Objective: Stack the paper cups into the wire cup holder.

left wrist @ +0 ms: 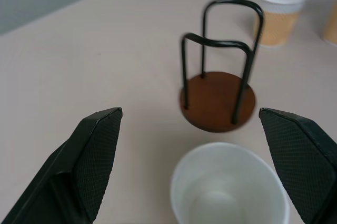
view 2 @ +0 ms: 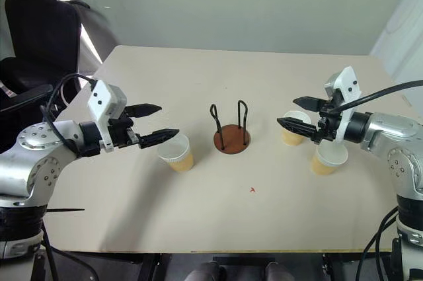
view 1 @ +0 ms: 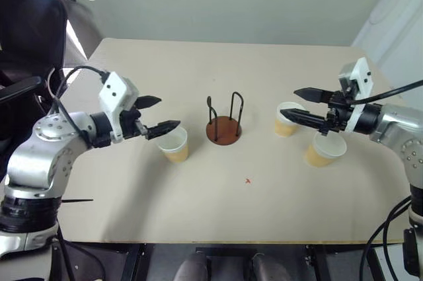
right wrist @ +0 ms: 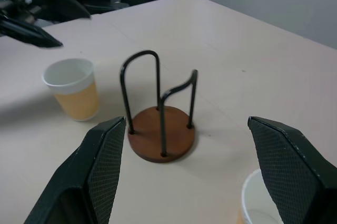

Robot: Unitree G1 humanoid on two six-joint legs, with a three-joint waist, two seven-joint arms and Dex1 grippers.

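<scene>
Left eye view, I'm looking at a big beige rectangular table (view 1: pixel 198 215). My left gripper (view 1: pixel 157 114) hangs wide open, empty, above one tan paper cup (view 1: pixel 175 145); my right gripper (view 1: pixel 301 104) is spread open too, empty, over two more tan cups (view 1: pixel 286 121) (view 1: pixel 324 149). Between both sits the empty reddish-brown disc holder with black wire loops (view 1: pixel 224 129), all cups standing apart from it.

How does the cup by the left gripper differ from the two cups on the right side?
The left cup stands alone left of the wire holder, under the open left gripper. The two right cups, far and near, stand close together right of the holder, by the open right gripper. All three are upright, empty and not held.
</scene>
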